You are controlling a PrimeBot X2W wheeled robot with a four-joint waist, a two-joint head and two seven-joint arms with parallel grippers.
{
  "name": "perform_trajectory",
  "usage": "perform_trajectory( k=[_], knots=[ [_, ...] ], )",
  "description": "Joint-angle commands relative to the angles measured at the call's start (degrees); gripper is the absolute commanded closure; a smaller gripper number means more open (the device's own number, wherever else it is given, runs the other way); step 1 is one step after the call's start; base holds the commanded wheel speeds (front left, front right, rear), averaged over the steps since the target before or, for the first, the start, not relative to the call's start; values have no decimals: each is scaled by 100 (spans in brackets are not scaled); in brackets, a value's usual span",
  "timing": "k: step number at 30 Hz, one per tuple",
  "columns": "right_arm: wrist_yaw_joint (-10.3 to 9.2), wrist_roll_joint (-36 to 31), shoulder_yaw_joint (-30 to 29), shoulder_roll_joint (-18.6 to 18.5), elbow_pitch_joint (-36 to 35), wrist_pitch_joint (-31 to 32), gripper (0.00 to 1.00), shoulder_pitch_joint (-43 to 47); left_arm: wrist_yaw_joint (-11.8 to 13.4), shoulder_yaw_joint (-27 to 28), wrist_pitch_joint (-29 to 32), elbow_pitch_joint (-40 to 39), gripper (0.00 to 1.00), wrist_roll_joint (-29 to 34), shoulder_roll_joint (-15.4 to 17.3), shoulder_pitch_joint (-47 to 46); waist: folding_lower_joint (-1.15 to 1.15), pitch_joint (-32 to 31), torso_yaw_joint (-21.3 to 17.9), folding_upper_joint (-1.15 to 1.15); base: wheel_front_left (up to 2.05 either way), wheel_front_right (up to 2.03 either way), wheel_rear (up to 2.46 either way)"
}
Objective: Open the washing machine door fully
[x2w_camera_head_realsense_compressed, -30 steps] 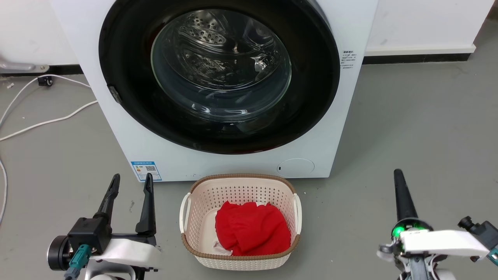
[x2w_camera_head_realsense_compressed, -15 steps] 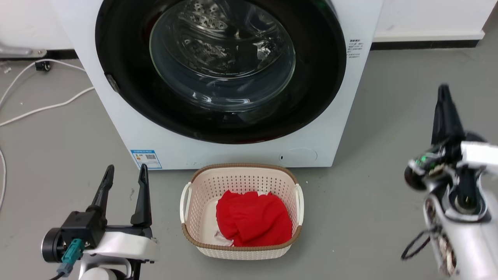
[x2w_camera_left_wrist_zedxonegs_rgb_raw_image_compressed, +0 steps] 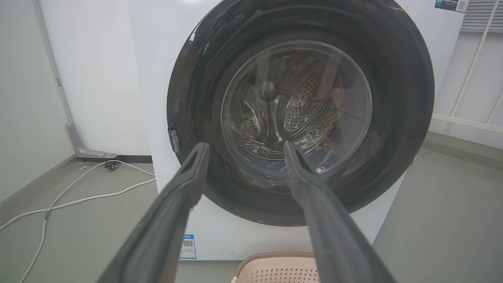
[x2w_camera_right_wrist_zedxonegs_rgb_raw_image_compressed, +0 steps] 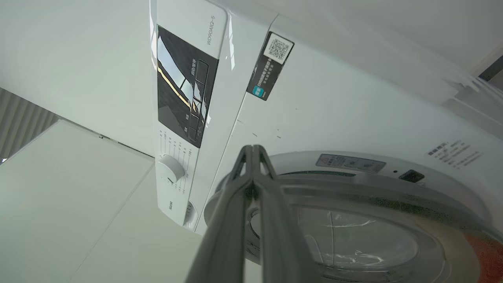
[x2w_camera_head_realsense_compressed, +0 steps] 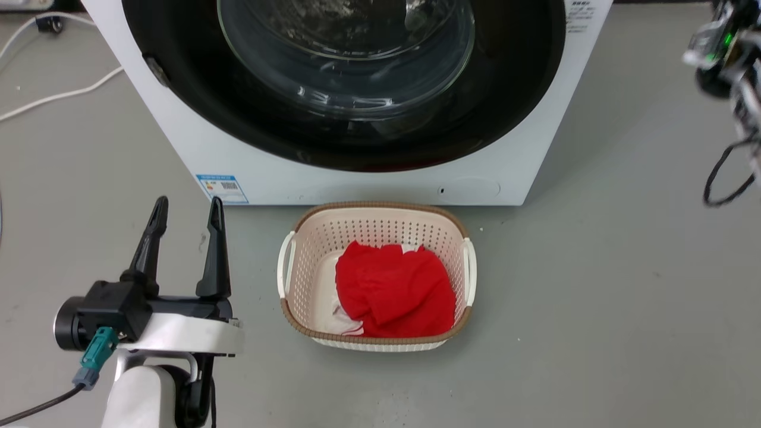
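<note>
- The washing machine door, a large round glossy black disc with a clear bulging glass bowl at its centre, stands slightly out from the front of the white washing machine at the far side of the scene, and it is slightly ajar.
- The left claw is at the near left above the grey floor, well apart from the door. Its two long dark fingers stand wide, with nothing between them.
- In the left wrist view the left claw points at the door, and the steel drum shows through the glass.
- The right claw has its fingers pressed together, holding nothing. Its tip shows just over the rim of the door, near the dark control panel and the white round knob. I cannot tell if it touches the machine.
- The right arm's wrist is blurred at the far right in the head view.
- A beige perforated plastic basket with a brown rim stands on the floor just before the machine, and a red crumpled cloth lies in it.
- White cables lie on the floor at the far left.
</note>
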Motion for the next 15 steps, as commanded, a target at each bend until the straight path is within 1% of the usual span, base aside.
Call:
perform_trajectory(
  k=[1, 6, 7, 11, 15],
  knots=[
    [0, -169, 242, -86, 503, 227, 100, -624, 0, -20, -39, -59, 0, -29, 45, -146, 0, 248, 92, 0, 0, 0, 0],
    [0, -598, 824, -4, 1577, 915, 100, -1844, 0, -51, -39, -142, 0, -63, 87, -311, 0, 511, 152, 0, 0, 0, 0],
    [0, -598, 824, -4, 1577, 915, 100, -1844, 0, -51, -39, -142, 0, -63, 87, -311, 0, 511, 152, 0, 0, 0, 0],
    [0, -872, 1172, 202, 2221, 1423, 100, -2577, 0, -70, -39, -199, 0, -85, 135, -440, 0, 730, 184, 0, 0, 0, 0],
    [0, -1151, 1475, 431, 2549, 1822, 100, -3025, 0, -89, -39, -255, 0, -110, 158, -553, 0, 945, 207, 0, 0, 0, 0]
  ],
)
